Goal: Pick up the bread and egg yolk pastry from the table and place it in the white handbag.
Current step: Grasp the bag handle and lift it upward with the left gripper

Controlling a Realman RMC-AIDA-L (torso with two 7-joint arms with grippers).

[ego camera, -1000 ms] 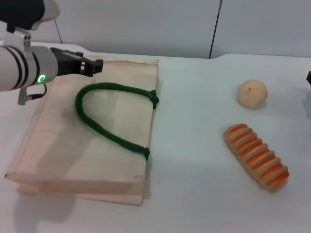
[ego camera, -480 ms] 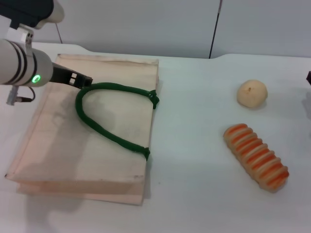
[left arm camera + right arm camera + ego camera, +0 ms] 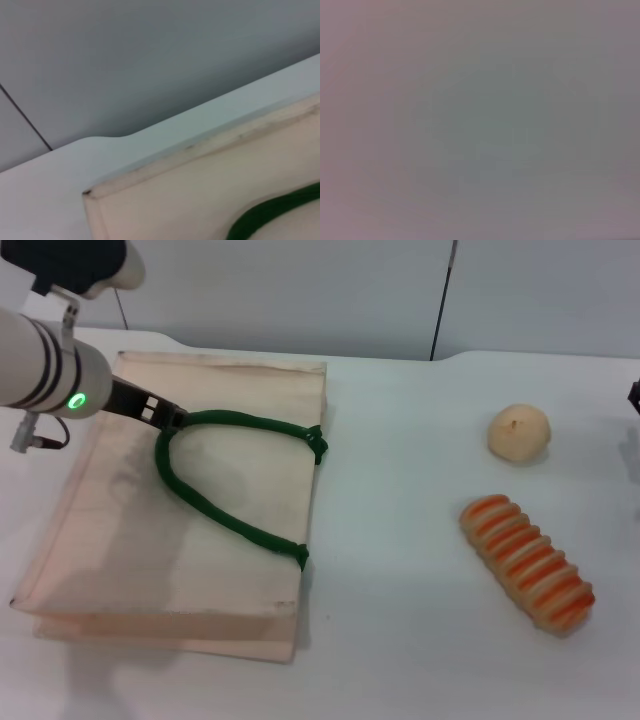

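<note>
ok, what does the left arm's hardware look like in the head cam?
The left arm is a white cylindrical link with black bands, a lit green ring indicator and a small grey cable. Its left gripper is black. The right arm barely shows at the frame edge.

The white handbag (image 3: 190, 530) lay flat across the left half of the frame on the worktop (image 3: 400, 540), and the left tool (image 3: 165, 418) reached in from the upper left, its tip at the bend of the green handle (image 3: 215, 480). At right, the egg yolk pastry (image 3: 519, 432) sat above the bread (image 3: 527, 562), apart from it.
</note>
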